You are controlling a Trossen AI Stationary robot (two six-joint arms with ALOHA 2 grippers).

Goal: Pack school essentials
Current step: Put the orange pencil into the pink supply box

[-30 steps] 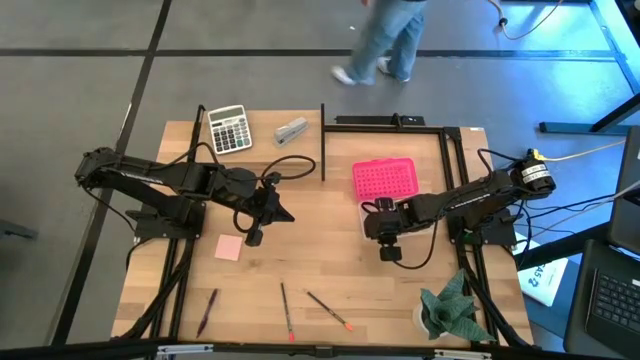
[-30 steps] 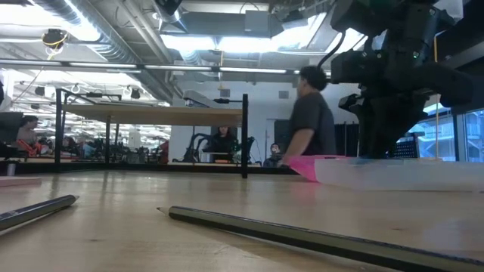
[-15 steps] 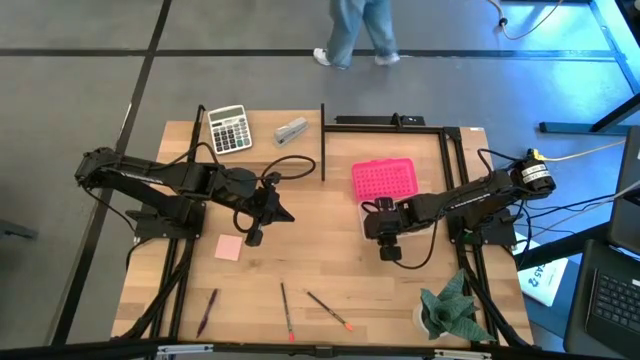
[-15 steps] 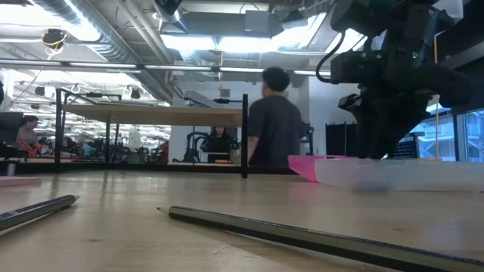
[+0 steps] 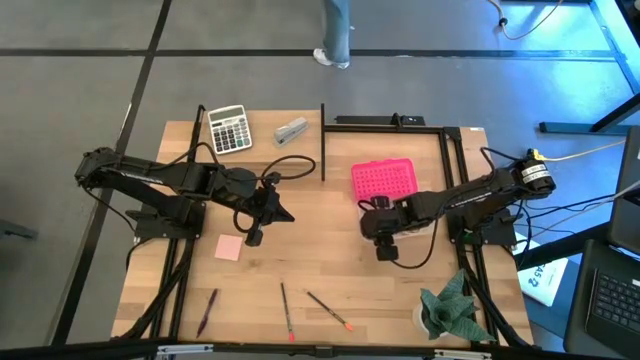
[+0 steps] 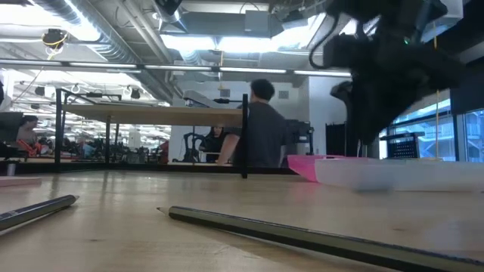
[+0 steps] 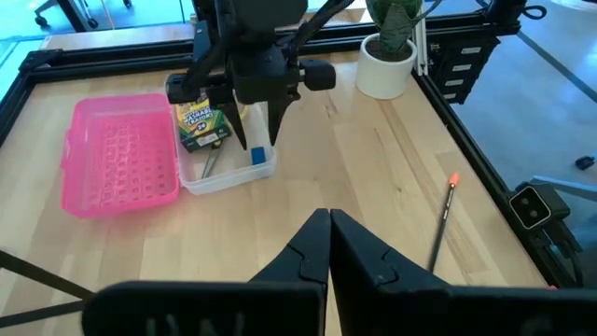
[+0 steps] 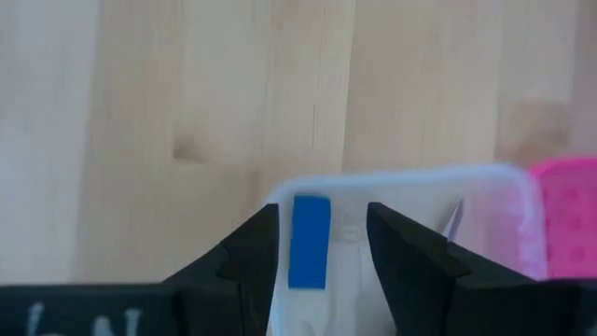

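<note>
Starting at the left, your left gripper [image 5: 252, 237] is hanging over the middle-left of the table [image 5: 330, 270], fingers pressed together and gripping nothing; it is just waiting beside the pink pad [image 5: 229, 248], which is lying flat below its tip. Near the front edge, three pencils [image 5: 287, 310] are lying loose and well apart, not yet packed; one is running across the low view [image 6: 302, 236], its far end cut off. At the back left corner, the calculator [image 5: 229, 128] and stapler [image 5: 291, 130] are sitting out of the way, probably because they are not part of the set.

Moving right, the clear box [image 7: 229, 170] is sitting open with its pink lid [image 5: 384, 180] flipped back toward the back edge. The crayon box [image 7: 201, 125] is already inside, and so is the blue eraser [image 8: 309, 242]. Your right gripper [image 8: 322, 245] is hovering straight over the box with its fingers parted and the eraser showing between them, so it looks released, not held. Something thin and pale is also lying in the box; you cannot tell whether that is the scissors. From above, the arm is hiding most of the box.

At the front right corner, a plant [image 5: 448, 310] is standing.
</note>
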